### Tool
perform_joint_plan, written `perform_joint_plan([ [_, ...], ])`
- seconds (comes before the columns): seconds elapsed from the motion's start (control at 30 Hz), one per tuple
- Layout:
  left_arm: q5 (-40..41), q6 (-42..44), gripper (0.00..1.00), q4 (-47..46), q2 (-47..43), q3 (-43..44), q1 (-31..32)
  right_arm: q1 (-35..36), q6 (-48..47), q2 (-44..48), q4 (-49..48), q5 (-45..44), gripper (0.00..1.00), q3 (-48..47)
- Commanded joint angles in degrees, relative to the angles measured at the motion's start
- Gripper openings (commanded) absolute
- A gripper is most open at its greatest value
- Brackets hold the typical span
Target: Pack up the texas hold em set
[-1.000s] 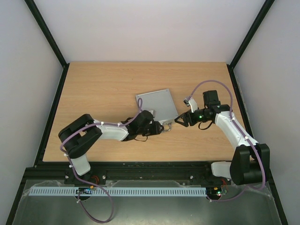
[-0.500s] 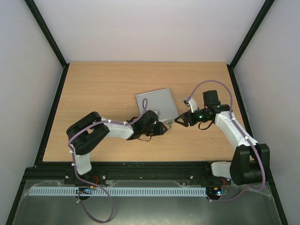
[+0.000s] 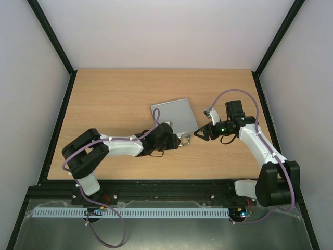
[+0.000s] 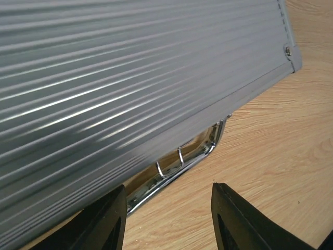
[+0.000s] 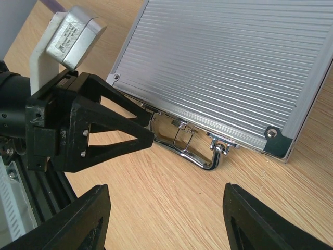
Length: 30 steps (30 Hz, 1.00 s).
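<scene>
The silver ribbed case (image 3: pixel 174 114) lies shut and flat on the wooden table, its chrome handle (image 3: pixel 186 139) on the near edge. Chips, discs, dice and cards are out of view. My left gripper (image 3: pixel 177 141) is open, low at the handle's left end; in the left wrist view the case (image 4: pixel 130 78) fills the top and the handle (image 4: pixel 179 164) sits just ahead of the gripper (image 4: pixel 166 192). My right gripper (image 3: pixel 198 133) is open and empty, right of the handle. In the right wrist view the case (image 5: pixel 229 67), the handle (image 5: pixel 192 151), the left gripper's finger (image 5: pixel 104 130) and my right gripper (image 5: pixel 166 198) show.
The wooden table (image 3: pixel 114 99) is bounded by black frame rails at the left (image 3: pixel 62 120) and right (image 3: pixel 265 109). Purple cables loop over both arms.
The left arm's elbow swung right and then back left, while its gripper stayed at the handle. The right arm and the case have not moved.
</scene>
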State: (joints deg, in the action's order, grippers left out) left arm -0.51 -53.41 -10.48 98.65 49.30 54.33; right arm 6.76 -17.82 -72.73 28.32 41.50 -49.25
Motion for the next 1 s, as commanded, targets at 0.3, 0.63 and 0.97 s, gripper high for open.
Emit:
perform_joint_plan([
  [0.3,-1.57,2.01,0.48,-1.33,7.17,3.6,-0.01,0.26,-0.72,1.1,1.25,0.84,0.61,1.16],
  [0.63,2.25,-0.38,0.52,5.19,11.38,7.95,0.17,0.15,-0.81,1.1,1.45,1.14,0.61,0.93],
  [0.97,0.8,-1.07,0.5,3.67,14.57,9.87,0.28,0.16,-0.9,0.84,1.73,1.8,0.61,0.97],
])
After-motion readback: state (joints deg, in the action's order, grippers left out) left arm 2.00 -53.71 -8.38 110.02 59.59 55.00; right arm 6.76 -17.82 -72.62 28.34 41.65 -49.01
